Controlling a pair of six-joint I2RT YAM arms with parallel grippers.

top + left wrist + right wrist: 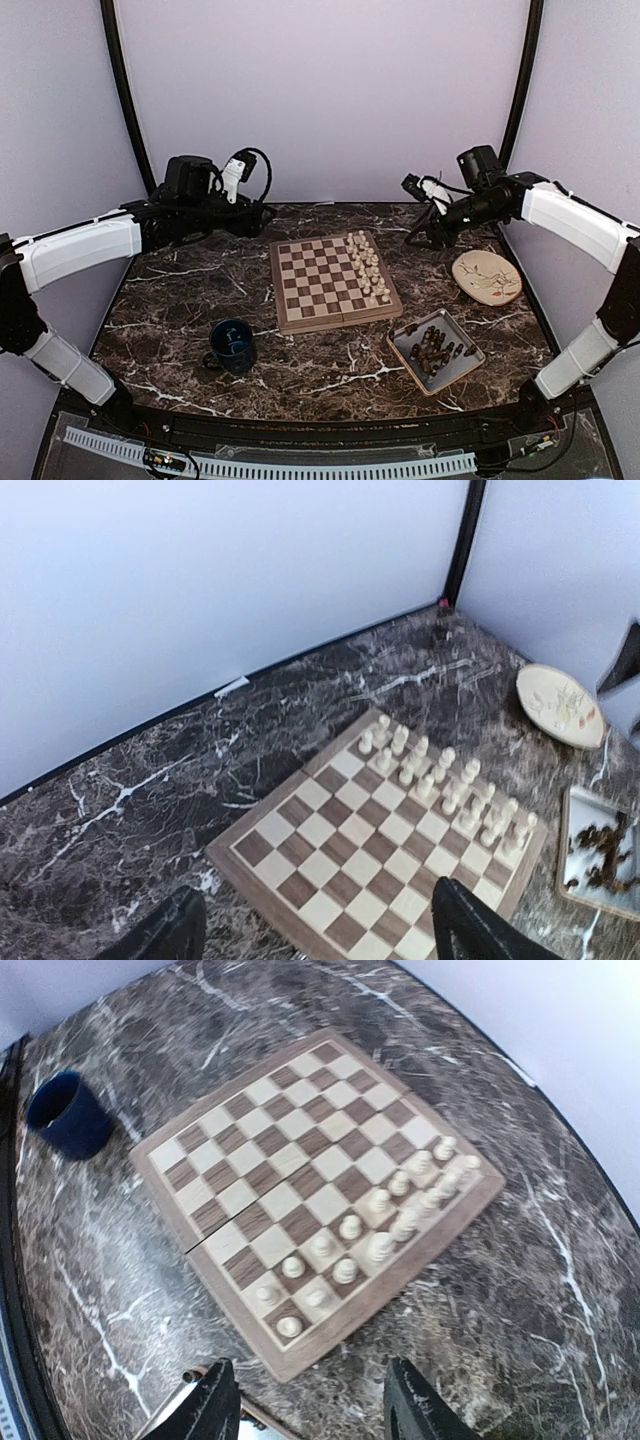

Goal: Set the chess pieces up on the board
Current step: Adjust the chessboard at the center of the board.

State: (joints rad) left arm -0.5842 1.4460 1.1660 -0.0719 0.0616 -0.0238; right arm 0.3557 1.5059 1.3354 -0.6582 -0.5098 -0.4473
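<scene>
Lying near right: dark pieces (432, 348) heaped in tray (409, 366) | centre: board (315, 285), cream pieces (368, 268) ranked along its right edge | far: left gripper (318, 925) and right gripper (305, 1400) both spread, empty | risk: pinching the tangled heap could drag neighbours out.

Inscriptions, labels, brands, numerals: none could be read in any view. Brown markings were recorded on the beige plate (486, 276); too small to be resolved as lettering.
</scene>
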